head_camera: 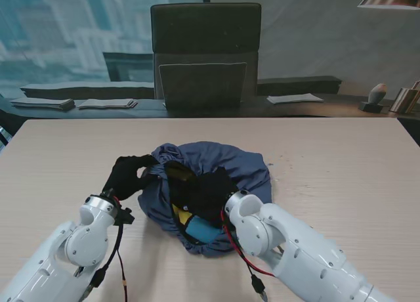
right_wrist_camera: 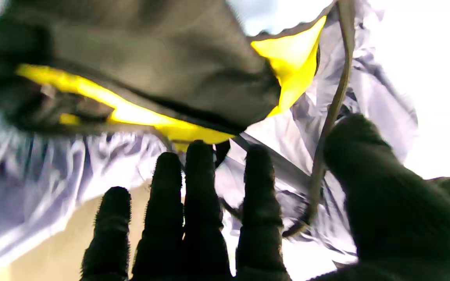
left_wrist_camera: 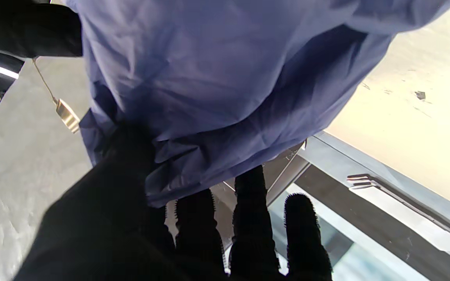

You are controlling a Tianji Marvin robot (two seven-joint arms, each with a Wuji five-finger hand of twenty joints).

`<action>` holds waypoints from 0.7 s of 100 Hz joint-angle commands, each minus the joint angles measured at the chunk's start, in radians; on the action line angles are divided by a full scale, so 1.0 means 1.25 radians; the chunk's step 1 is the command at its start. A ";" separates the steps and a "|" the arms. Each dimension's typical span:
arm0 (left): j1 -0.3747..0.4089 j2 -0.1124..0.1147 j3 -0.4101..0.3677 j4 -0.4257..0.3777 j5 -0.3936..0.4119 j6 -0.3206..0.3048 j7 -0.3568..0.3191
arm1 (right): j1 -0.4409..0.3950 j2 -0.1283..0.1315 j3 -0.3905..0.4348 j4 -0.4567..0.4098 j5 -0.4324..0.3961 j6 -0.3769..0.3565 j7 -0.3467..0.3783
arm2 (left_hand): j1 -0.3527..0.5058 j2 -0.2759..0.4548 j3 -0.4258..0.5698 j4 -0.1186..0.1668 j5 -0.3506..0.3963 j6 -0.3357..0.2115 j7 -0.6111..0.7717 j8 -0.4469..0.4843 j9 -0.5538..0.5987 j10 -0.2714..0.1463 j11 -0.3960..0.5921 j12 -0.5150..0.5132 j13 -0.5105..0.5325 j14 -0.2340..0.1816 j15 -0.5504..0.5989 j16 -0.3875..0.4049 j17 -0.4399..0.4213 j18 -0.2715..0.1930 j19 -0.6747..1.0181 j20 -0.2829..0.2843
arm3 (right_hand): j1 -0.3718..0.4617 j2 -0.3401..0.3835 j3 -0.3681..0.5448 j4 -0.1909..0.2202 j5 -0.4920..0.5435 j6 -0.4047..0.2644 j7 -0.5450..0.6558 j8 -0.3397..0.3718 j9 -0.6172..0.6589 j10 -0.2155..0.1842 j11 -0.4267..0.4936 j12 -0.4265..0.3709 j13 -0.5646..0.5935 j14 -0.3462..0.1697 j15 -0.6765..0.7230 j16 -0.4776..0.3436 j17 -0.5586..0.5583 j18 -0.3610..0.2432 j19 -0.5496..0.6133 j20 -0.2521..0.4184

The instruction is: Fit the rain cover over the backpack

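Observation:
The backpack [head_camera: 184, 216] lies mid-table, mostly wrapped in the blue rain cover [head_camera: 230, 164]; yellow and light-blue parts show in the cover's opening on the side nearer to me. My left hand [head_camera: 128, 176], in a black glove, is closed on the cover's left edge. In the left wrist view the thumb presses the blue fabric [left_wrist_camera: 225, 78] against the hand [left_wrist_camera: 111, 218]. My right hand [head_camera: 209, 192] sits in the opening on the backpack. In its wrist view the fingers [right_wrist_camera: 201, 195] are straight, with the thumb apart. The cover's elastic hem [right_wrist_camera: 328, 117] runs between them, beside the dark backpack [right_wrist_camera: 150, 58].
A dark chair [head_camera: 205, 52] stands behind the table's far edge, with papers [head_camera: 105, 104] on the desk beyond. Bare wooden table top [head_camera: 341, 157] surrounds the backpack. A metal lamp hangs on a cord in the backdrop behind the table.

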 commanded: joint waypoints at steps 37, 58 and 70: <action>0.037 -0.014 -0.028 -0.038 -0.034 -0.028 0.029 | -0.029 0.108 0.128 -0.016 -0.159 -0.265 0.270 | 0.050 0.037 0.029 0.015 0.050 -0.098 0.066 0.032 0.012 -0.001 0.004 -0.002 0.028 0.003 0.023 0.019 0.003 0.008 0.034 0.019 | -0.050 -0.020 0.139 0.027 -0.007 -0.067 -0.113 -0.024 0.029 -0.166 -0.187 -0.072 -0.033 -0.108 -0.102 -0.050 -0.025 -0.008 -0.130 -0.127; 0.041 -0.015 -0.038 -0.035 -0.017 -0.035 0.045 | 0.037 0.135 0.078 -0.008 -0.191 -0.267 0.438 | 0.047 0.038 0.032 0.014 0.049 -0.099 0.065 0.031 0.011 -0.003 0.004 -0.002 0.033 0.001 0.024 0.019 0.007 0.010 0.036 0.020 | -0.042 -0.080 0.110 0.018 -0.101 -0.058 -0.072 -0.024 -0.049 -0.144 -0.112 -0.040 -0.120 -0.126 -0.150 -0.068 -0.048 -0.008 -0.327 -0.088; 0.048 -0.017 -0.047 -0.036 -0.021 -0.030 0.056 | 0.034 0.143 0.097 -0.022 -0.277 -0.323 0.468 | 0.051 0.036 0.035 0.015 0.049 -0.092 0.068 0.031 0.010 0.002 0.006 0.000 0.032 0.004 0.024 0.019 0.005 0.010 0.035 0.021 | -0.052 -0.078 0.113 0.013 -0.003 -0.075 -0.034 0.009 0.080 -0.092 -0.010 -0.002 -0.040 -0.114 -0.115 -0.054 -0.038 0.006 -0.337 -0.043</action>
